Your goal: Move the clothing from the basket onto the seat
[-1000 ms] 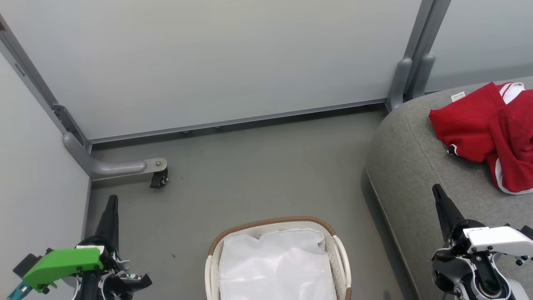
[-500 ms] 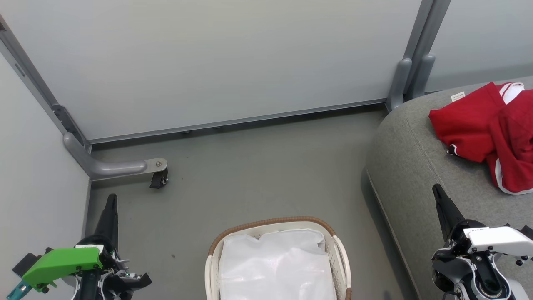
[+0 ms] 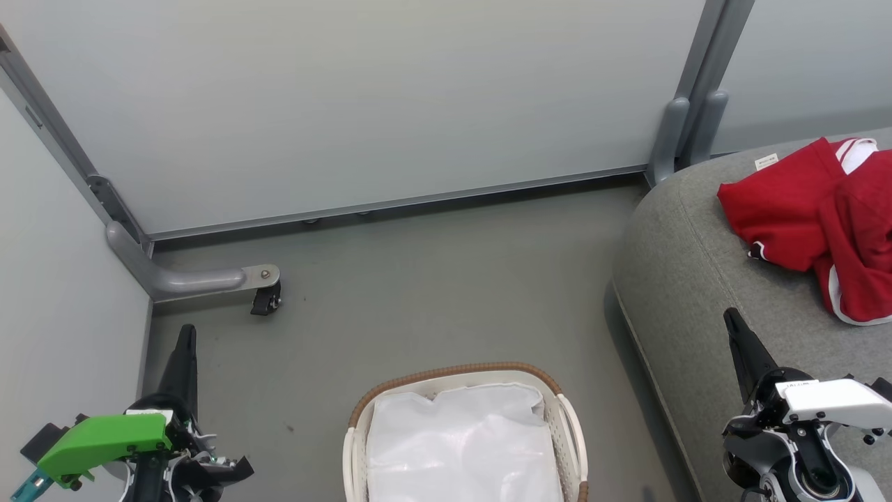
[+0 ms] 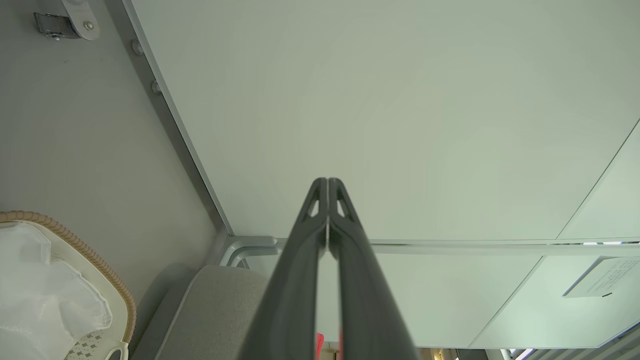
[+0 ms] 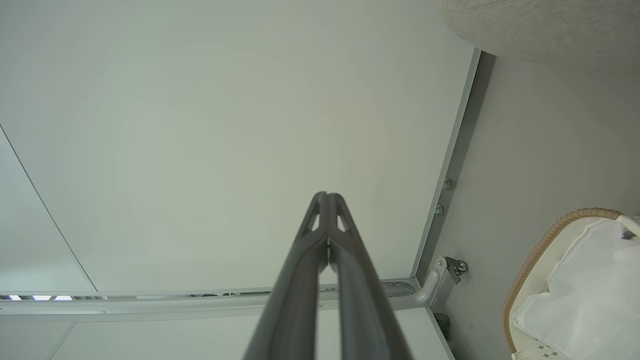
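clothing (image 3: 822, 223): heaped on seat (image 3: 697, 279) | basket (image 3: 460, 373): holds liner only | left gripper (image 3: 187, 335): pressed together, empty | right gripper (image 3: 730, 319): pressed together, empty

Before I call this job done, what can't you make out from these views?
- Head view: the red jerseys are cut off by the right edge, so their number and their numerals cannot be told.
- Head view: the near end of the basket is cut off by the bottom edge, and the white liner hides anything beneath it.
- Head view: the label on the seat has print too small to read.
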Controlling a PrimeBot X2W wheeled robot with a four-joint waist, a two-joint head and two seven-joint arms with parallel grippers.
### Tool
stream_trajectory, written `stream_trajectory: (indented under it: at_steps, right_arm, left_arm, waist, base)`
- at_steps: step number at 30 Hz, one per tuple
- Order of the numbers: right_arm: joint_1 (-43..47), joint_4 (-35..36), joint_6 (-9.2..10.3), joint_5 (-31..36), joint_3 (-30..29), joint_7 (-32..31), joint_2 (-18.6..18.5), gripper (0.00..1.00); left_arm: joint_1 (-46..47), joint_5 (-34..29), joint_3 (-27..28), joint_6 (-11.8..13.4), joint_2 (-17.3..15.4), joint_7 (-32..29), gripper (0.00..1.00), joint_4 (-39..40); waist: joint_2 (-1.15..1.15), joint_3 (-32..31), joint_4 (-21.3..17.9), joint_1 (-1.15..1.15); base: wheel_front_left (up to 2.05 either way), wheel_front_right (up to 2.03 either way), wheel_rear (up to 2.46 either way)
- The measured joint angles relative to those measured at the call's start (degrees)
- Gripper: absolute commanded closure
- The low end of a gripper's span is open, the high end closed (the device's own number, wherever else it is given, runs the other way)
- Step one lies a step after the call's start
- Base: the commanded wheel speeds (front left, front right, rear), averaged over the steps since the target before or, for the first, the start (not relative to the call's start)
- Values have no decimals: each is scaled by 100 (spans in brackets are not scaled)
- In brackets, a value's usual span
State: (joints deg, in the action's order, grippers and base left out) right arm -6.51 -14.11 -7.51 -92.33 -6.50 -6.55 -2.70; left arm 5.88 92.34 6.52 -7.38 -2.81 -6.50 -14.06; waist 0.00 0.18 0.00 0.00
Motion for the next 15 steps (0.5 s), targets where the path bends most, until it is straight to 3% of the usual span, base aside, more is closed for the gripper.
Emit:
stream_trajectory:
  at_steps: [15]
  right_arm:
    - [0, 0, 1, 0, 0, 0, 0, 100]
  left_arm:
    - [0, 0, 2, 0, 0, 0, 100, 0]
  waist:
    - [0, 0, 0, 0]
  base:
    - [0, 0, 0]
